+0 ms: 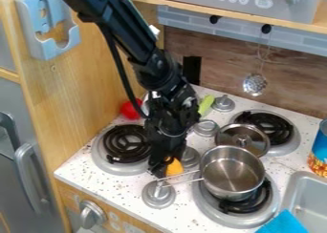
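The black gripper (163,164) hangs over the stove top, between the front left burner and the metal pot's handle. Right beside its lower end is an orange object (174,168), partly covered by the gripper; whether it is held cannot be told. To the right, a steel pot (232,173) sits upright on the front right burner, its thin handle pointing left toward the gripper. Behind the pot lies a metal lid (243,139) with a knob. A red object (131,109) and a green one (205,104) are on the counter behind the arm.
Black coil burners (126,144) are at the left and back right, with grey round knobs (158,194) between. The sink (306,194), a blue cloth (285,223) and a blue can (321,151) are at the right. A wooden wall (70,98) bounds the left; a strainer (255,84) hangs behind.
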